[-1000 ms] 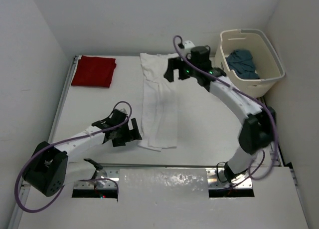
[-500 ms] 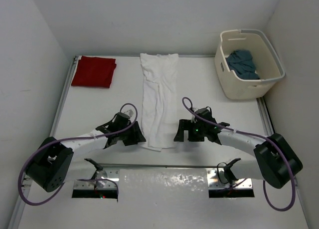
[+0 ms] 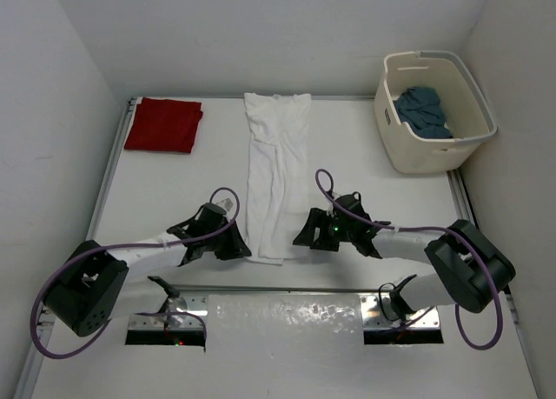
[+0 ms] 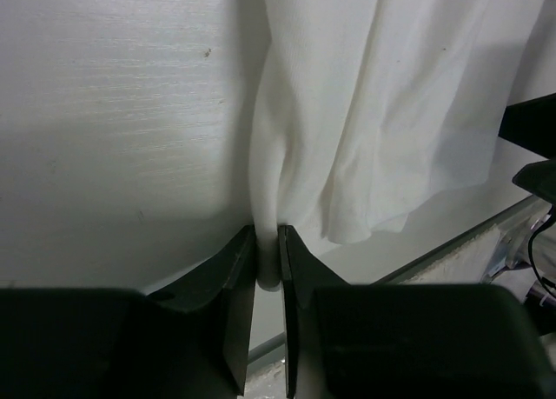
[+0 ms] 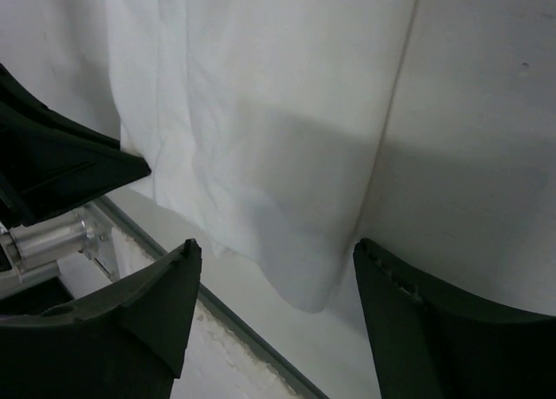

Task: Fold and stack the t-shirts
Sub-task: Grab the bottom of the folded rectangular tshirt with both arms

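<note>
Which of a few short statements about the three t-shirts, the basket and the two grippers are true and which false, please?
1. The left gripper pinches a near corner of the long white cloth t-shirt. True.
2. The right gripper is shut on that shirt. False: its jaws stand open at the shirt's near right corner.
3. The folded deep red cloth t-shirt lies on top of the white one. False: it lies apart from it, at the far left corner of the white table.
4. The dark teal-blue cloth t-shirt lies crumpled inside the cream plastic laundry basket. True.
</note>
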Motion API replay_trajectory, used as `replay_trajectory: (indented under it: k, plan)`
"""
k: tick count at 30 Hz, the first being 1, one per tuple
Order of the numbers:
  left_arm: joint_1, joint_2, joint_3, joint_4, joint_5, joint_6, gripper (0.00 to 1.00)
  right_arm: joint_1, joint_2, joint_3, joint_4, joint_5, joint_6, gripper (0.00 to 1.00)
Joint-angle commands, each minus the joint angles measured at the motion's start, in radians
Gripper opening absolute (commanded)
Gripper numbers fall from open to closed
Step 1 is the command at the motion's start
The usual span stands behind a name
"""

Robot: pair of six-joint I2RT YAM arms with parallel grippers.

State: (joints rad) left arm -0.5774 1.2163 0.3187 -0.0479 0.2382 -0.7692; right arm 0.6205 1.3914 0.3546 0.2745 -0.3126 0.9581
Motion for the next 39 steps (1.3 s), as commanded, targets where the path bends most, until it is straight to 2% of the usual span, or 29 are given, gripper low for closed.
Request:
replay_trajectory:
  k: [1, 3, 7, 10, 11, 12, 16, 19, 20, 27, 31, 35, 39]
  plan:
    - [-0.016, -0.011, -0.038, -0.070, -0.014, -0.008, 0.15, 0.010, 0.027, -0.026, 0.029, -0.002, 0.054, 0.67]
    - [-0.025, -0.015, -0.038, -0.070, -0.014, -0.024, 0.08, 0.010, 0.029, -0.042, 0.037, -0.009, 0.079, 0.60]
    - [-0.048, -0.043, -0.035, -0.084, -0.028, -0.048, 0.03, 0.012, 0.024, -0.034, -0.023, -0.010, 0.077, 0.54]
    - [-0.049, -0.069, -0.036, -0.096, -0.039, -0.056, 0.03, 0.012, 0.029, -0.032, -0.037, -0.019, 0.077, 0.50]
    - [-0.049, -0.075, -0.036, -0.096, -0.037, -0.058, 0.03, 0.012, 0.032, -0.035, -0.037, -0.020, 0.080, 0.44]
    - [-0.049, -0.077, -0.036, -0.096, -0.037, -0.061, 0.02, 0.012, 0.032, -0.036, -0.049, -0.023, 0.080, 0.42]
    - [-0.055, -0.090, -0.038, -0.106, -0.053, -0.065, 0.02, 0.013, 0.044, -0.037, -0.070, -0.049, 0.067, 0.38]
    - [-0.061, -0.100, -0.043, -0.093, -0.048, -0.073, 0.00, 0.013, 0.072, -0.049, -0.008, -0.085, 0.079, 0.23]
    - [-0.062, -0.101, -0.041, -0.099, -0.048, -0.074, 0.00, 0.015, 0.075, -0.057, 0.021, -0.088, 0.085, 0.00]
    - [-0.075, -0.201, -0.059, -0.139, -0.025, -0.111, 0.00, 0.015, 0.006, -0.094, -0.009, -0.112, 0.070, 0.00]
    - [-0.102, -0.259, -0.049, -0.171, -0.002, -0.145, 0.00, 0.016, -0.043, -0.060, -0.136, -0.125, -0.004, 0.00]
    - [-0.102, -0.248, 0.058, -0.195, -0.030, -0.131, 0.00, 0.016, -0.061, 0.022, -0.207, -0.102, -0.045, 0.00]
    - [-0.102, -0.149, 0.173, -0.184, -0.054, -0.111, 0.00, 0.013, -0.039, 0.130, -0.251, -0.062, -0.073, 0.00]
